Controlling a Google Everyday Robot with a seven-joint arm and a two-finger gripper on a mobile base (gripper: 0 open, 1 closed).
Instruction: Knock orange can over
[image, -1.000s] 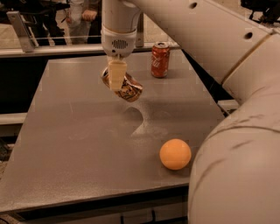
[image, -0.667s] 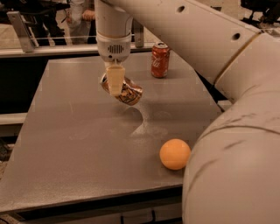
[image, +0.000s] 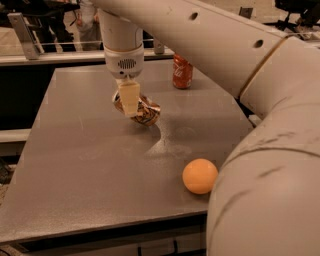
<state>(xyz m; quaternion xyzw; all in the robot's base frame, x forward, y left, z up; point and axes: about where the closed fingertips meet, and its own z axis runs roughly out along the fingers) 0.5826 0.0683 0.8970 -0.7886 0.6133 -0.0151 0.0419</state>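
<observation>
1. Golden-orange and dented, the orange can (image: 146, 114) hangs tilted above the grey surface (image: 75, 165), the claw (image: 130, 105) against it; whether it grips, I cannot tell.
2. A red can (image: 182, 72) stands behind the orange can, and a ball (image: 200, 175) lies in front of it, both apart.

A grey surface (image: 90, 170) is carrying a red can (image: 182, 72) and an orange ball (image: 200, 176); a tilted orange can (image: 147, 112) hangs above, the jaws down at it.
</observation>
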